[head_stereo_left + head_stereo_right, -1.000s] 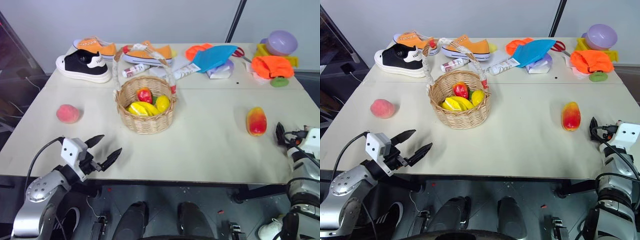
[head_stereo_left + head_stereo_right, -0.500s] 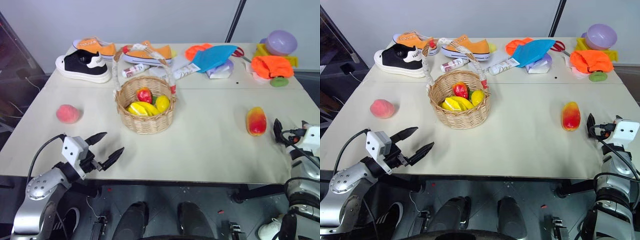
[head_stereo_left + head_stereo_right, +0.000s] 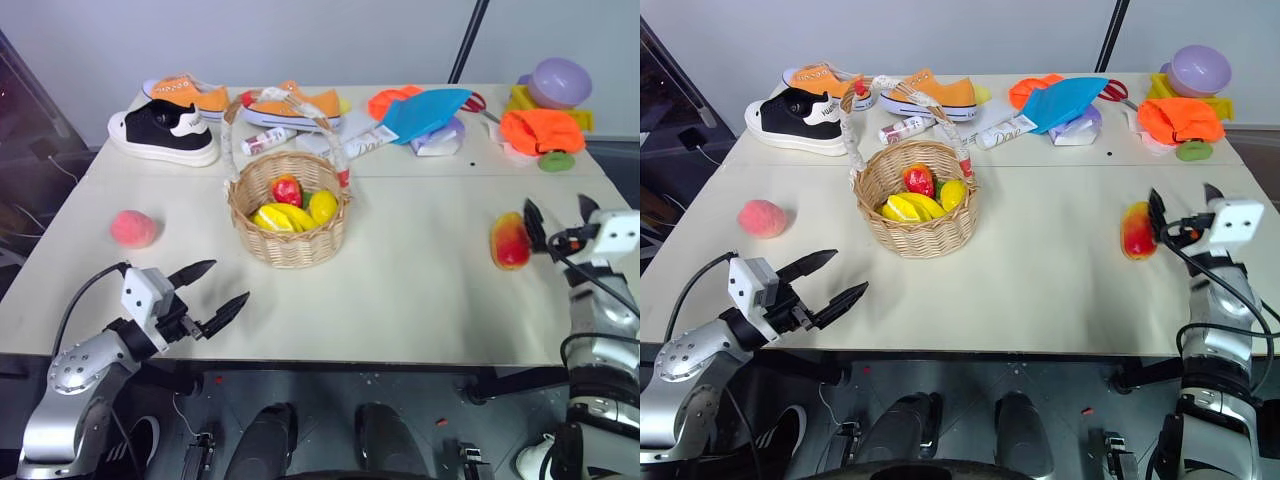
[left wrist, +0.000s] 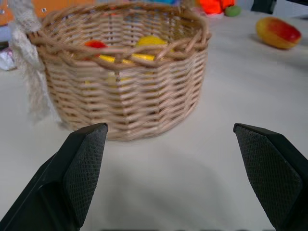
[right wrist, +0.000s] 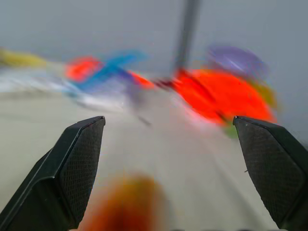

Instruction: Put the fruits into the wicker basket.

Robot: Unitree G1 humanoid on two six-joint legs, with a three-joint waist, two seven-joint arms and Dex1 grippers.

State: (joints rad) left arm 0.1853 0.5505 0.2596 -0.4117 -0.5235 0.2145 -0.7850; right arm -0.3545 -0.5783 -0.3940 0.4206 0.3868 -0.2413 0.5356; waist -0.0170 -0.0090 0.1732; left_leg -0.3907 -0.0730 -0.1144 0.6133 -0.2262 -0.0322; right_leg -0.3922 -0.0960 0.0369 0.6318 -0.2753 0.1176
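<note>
The wicker basket (image 3: 290,243) stands mid-table, with yellow and red fruit inside it. A pink-red peach (image 3: 133,228) lies on the table to its left. To the right of the basket lies a mango (image 3: 509,240), also seen far off in the left wrist view as the mango (image 4: 279,32). My left gripper (image 3: 228,282) hovers open and empty near the front edge, pointing at the basket (image 4: 125,96). Just right of the mango, and raised a little above the table, my right gripper (image 3: 556,212) is open with nothing between its fingers.
Along the back edge lie a black shoe (image 3: 165,132), orange shoes (image 3: 295,104), a blue sheet (image 3: 425,112), an orange cloth (image 3: 540,130), a purple bowl (image 3: 560,80) and a small green disc (image 3: 552,160). A bare stretch of table lies between basket and mango.
My right gripper has risen from the table's front right corner and swung left, ending right beside the mango. The left gripper has stayed put and open.
</note>
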